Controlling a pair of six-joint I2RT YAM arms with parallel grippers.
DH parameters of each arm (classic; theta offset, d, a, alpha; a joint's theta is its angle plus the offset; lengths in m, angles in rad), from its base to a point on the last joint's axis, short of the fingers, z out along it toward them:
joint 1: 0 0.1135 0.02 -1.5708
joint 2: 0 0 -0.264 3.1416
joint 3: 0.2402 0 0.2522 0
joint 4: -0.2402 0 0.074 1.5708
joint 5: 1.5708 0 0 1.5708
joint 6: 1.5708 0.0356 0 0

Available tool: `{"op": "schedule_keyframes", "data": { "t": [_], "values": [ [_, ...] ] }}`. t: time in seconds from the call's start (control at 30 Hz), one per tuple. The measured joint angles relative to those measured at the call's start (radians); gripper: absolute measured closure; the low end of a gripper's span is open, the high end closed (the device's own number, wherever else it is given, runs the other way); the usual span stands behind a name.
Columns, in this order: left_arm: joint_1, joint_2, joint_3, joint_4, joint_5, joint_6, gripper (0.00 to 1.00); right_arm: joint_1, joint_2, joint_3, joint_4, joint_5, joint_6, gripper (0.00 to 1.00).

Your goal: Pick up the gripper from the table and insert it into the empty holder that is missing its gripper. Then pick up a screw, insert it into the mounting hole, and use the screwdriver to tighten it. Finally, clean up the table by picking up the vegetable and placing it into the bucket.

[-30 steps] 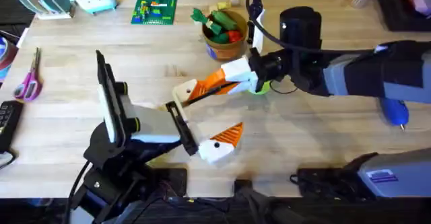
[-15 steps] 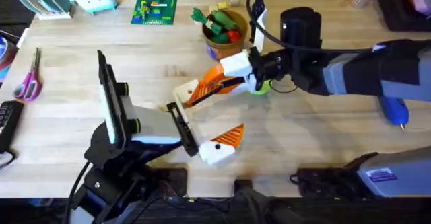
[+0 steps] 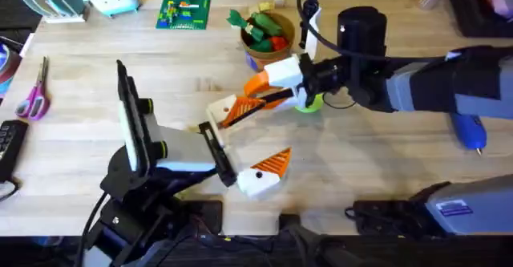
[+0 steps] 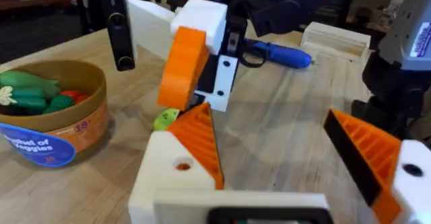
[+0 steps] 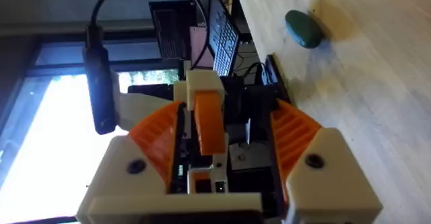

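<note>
The cream-white holder (image 3: 218,107) forms the far finger of my left gripper (image 3: 260,131). An orange ribbed gripper (image 4: 201,143) sits in it, and orange shows through its mounting hole (image 4: 182,165). My left gripper is open wide. My right gripper (image 3: 248,100) reaches in from the right. Its fingers stand open on either side of the holder's tip (image 5: 209,123). The blue screwdriver (image 3: 471,135) lies at the far right. A dark teal vegetable (image 5: 304,29) rests on the wood. The orange-yellow bucket (image 3: 268,46) stands at the back with toy vegetables in it.
A lime-green disc (image 3: 309,103) lies under my right wrist. Scissors (image 3: 34,95) lie at the left edge and a green brick plate (image 3: 184,10) sits at the back. A wooden box (image 4: 337,35) stands behind the screwdriver. Cables and devices line the front edge.
My right gripper has tilted and risen slightly toward the bucket, its tips staying at the holder. The left arm has not moved.
</note>
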Motion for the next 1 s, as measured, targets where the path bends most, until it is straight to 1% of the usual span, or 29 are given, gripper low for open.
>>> {"op": "schedule_keyframes", "data": {
  "t": [0.17, 0.37, 0.43, 0.53, 0.6, 0.7, 0.77, 0.8, 0.83, 0.93, 0.97, 1.0],
  "values": [
    [0.000, 0.000, 0.000, 0.000, -0.014, -0.003, 0.008, -0.030, 0.000, 0.000, 0.024, -0.032, 0.000, 0.312],
    [0.000, 0.000, 0.000, 0.001, -0.037, -0.003, 0.008, -0.047, 0.000, 0.000, 0.024, -0.060, 0.000, 0.310],
    [0.000, 0.000, 0.000, 0.001, -0.043, -0.003, 0.008, -0.042, 0.000, 0.000, 0.024, -0.060, 0.000, 0.350],
    [0.000, 0.000, 0.000, 0.001, -0.050, -0.003, 0.009, -0.034, 0.000, 0.000, 0.024, -0.060, 0.000, 0.462],
    [0.000, 0.000, 0.000, 0.001, -0.051, -0.003, 0.008, -0.027, 0.000, 0.000, 0.024, -0.060, 0.000, 0.518],
    [0.000, 0.000, 0.000, 0.001, -0.051, -0.003, 0.008, -0.018, 0.000, 0.000, 0.024, -0.060, 0.000, 0.527],
    [0.000, 0.000, 0.000, 0.001, -0.051, -0.003, 0.009, -0.011, 0.000, 0.000, 0.024, -0.060, 0.000, 0.555],
    [0.000, 0.000, 0.000, 0.001, -0.051, -0.003, 0.008, -0.008, 0.000, 0.000, 0.024, -0.060, 0.000, 0.576],
    [0.000, 0.000, 0.000, 0.001, -0.051, -0.003, 0.008, -0.005, 0.000, 0.000, 0.024, -0.060, 0.000, 0.631],
    [0.000, 0.000, 0.000, 0.000, -0.051, -0.006, 0.008, -0.001, 0.000, 0.000, 0.026, -0.060, 0.000, 0.822],
    [0.000, 0.000, 0.000, 0.001, -0.051, -0.006, 0.008, -0.001, 0.000, 0.000, 0.028, -0.060, -0.001, 0.916],
    [0.000, 0.000, 0.000, 0.000, -0.052, -0.007, 0.008, -0.001, 0.000, 0.000, 0.027, -0.060, 0.001, 0.974]
  ]
}}
